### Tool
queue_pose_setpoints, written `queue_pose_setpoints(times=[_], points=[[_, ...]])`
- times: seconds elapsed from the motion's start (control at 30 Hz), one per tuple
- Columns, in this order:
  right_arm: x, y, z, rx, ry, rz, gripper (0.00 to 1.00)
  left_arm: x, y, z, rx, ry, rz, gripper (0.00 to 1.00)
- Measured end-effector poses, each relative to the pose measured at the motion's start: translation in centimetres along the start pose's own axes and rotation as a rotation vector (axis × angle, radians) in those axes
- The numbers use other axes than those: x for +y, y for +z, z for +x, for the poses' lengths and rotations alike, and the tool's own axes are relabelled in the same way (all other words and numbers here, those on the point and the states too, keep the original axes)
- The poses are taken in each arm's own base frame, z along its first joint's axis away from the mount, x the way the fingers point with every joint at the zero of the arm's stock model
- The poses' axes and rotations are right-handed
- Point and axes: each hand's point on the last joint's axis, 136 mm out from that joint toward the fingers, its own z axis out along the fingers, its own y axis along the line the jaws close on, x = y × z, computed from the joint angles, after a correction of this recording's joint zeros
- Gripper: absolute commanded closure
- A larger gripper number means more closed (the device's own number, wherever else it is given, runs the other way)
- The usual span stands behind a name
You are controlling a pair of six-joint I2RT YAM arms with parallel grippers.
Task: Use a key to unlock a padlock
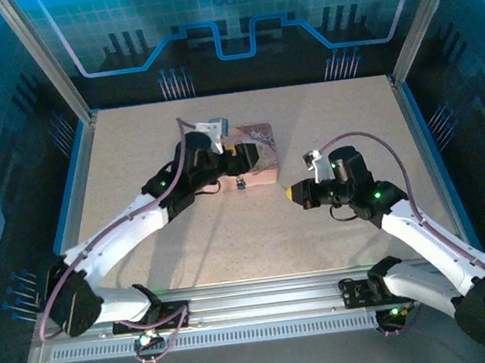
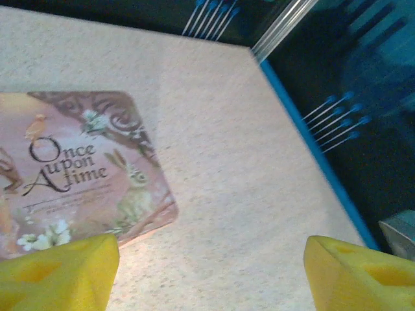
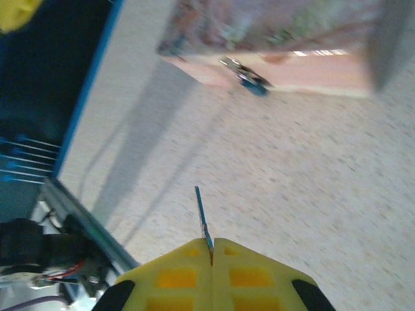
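The tiny bluish padlock (image 1: 240,183) hangs at the front wall of the pink illustrated tin (image 1: 257,155); in the right wrist view the padlock (image 3: 250,80) shows blurred against the tin (image 3: 292,29). My right gripper (image 3: 212,249) is shut on the key (image 3: 202,217), a thin dark sliver sticking out from between the yellow fingertips. From above, the right gripper (image 1: 295,193) sits a short way to the right of the padlock, pointing toward it. My left gripper (image 1: 236,156) hovers over the tin's near part. It stands open (image 2: 211,272) with nothing between its fingers (image 2: 58,272), the tin lid (image 2: 71,168) to its left.
The tin stands on a speckled beige table (image 1: 171,242) with a blue raised edge (image 1: 73,192) and aluminium frame posts at the sides. A metal rail (image 1: 255,296) runs along the near edge by the arm bases.
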Motion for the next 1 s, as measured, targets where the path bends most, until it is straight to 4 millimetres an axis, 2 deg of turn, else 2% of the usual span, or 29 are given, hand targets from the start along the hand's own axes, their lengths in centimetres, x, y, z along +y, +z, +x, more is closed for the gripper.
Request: queue_pose_setpoints(times=[0.17,0.33,0.7,1.0], points=[[-2.8,-0.4,1.8,0.056,0.030,0.134,0.96,1.9,3.8,1.5,0.131,0.046,-0.117,0.15],[-3.9,-1.3,2.2,0.055,0.037,0.194,0.96,3.1,6.3,2.8,0.216,0.086,-0.175,0.01],[-5.7,-2.0,2.7,0.048,0.069,0.255,0.96,3.6,11.0,3.5,0.327,0.133,-0.214,0.01],[-6.5,-2.3,3.4,0.052,0.087,0.275,0.96,3.8,14.6,5.4,0.417,0.120,-0.203,0.01]])
